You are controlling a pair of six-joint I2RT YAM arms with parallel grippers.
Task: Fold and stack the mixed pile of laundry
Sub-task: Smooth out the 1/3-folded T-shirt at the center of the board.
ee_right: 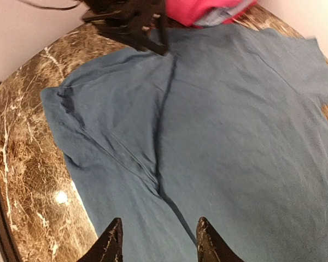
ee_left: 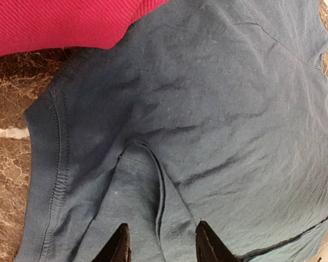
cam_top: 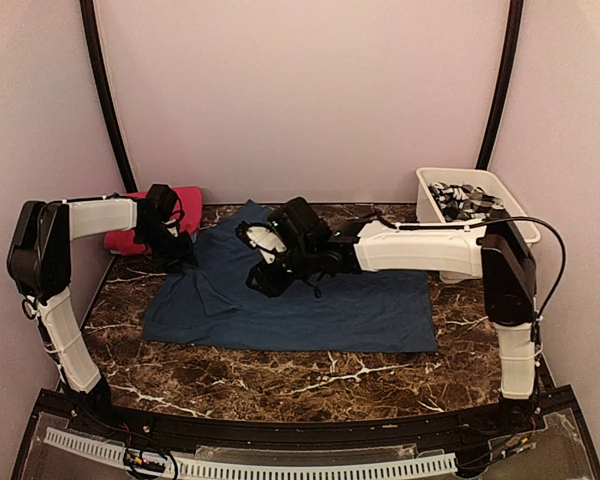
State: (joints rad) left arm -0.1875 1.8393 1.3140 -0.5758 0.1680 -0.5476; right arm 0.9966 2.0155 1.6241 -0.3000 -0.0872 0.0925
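A dark blue garment (cam_top: 320, 305) lies spread flat on the marble table. My left gripper (cam_top: 175, 245) hovers at its back left corner. In the left wrist view, the left gripper (ee_left: 163, 246) stands open, with a raised seam fold of the blue cloth (ee_left: 208, 109) between its tips. My right gripper (cam_top: 262, 270) reaches over the garment's middle. In the right wrist view, the right gripper (ee_right: 157, 244) is open just above a long crease in the blue cloth (ee_right: 235, 136). A magenta-pink garment (cam_top: 187, 203) sits folded at the back left, touching the blue one.
A white tub (cam_top: 427, 190) stands at the back right, holding grey-and-white patterned cloth (cam_top: 463, 200). Bare marble table (cam_top: 280, 375) runs along the front, bounded by a black rail. The left arm's gripper (ee_right: 134, 24) shows at the top of the right wrist view.
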